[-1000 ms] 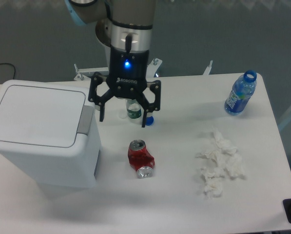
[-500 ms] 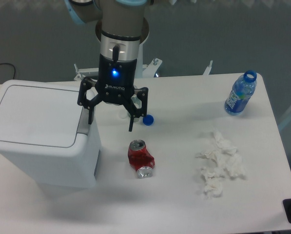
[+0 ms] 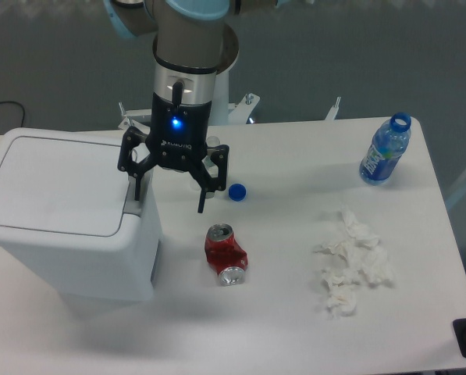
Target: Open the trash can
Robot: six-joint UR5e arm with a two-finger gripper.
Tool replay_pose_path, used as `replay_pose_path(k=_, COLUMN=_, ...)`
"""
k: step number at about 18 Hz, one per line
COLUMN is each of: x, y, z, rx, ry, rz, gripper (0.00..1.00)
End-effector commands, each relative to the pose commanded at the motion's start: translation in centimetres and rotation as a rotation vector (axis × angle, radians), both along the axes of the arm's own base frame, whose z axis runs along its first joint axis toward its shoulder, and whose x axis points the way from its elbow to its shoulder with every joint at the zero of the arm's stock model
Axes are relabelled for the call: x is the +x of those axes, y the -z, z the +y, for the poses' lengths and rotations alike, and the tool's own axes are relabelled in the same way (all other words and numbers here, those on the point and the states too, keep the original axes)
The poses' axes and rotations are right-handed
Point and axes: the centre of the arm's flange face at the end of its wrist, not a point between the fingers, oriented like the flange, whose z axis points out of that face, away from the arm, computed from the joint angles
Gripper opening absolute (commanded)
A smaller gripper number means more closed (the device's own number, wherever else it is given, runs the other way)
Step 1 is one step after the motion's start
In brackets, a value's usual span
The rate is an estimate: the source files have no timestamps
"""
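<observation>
The trash can [image 3: 61, 226] is a large white boxy bin at the left of the table, its flat lid [image 3: 57, 191] lying shut. A grey push tab [image 3: 136, 205] sits on the lid's right edge. My gripper [image 3: 170, 199] hangs open just right of the bin, fingers pointing down. The left finger [image 3: 138, 187] is over the grey tab and the right finger [image 3: 204, 195] is off to the side, above the table. Nothing is held between them.
A crushed red can [image 3: 226, 254] lies in front of the gripper. A blue bottle cap [image 3: 236, 191] is beside it, crumpled white tissues [image 3: 351, 262] lie to the right, and a blue water bottle [image 3: 384, 150] stands at the far right. A small bottle behind the gripper is mostly hidden.
The gripper has moved left across the table, from above the small bottle to the bin's right edge over the grey tab. It stayed open. The lid has not moved.
</observation>
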Motion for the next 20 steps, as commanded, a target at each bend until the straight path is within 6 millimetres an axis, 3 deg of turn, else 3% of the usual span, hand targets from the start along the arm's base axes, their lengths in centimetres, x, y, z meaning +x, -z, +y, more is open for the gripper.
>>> replay_pose_path(k=6, x=0.37, y=0.65, z=-0.02, rx=-0.011, ry=0.018, rz=-0.002, gripper=1.0)
replay_pose_path(k=20, x=0.38, y=0.15, z=0.1, rx=-0.003, ry=0.018, rz=0.005, gripper=1.0)
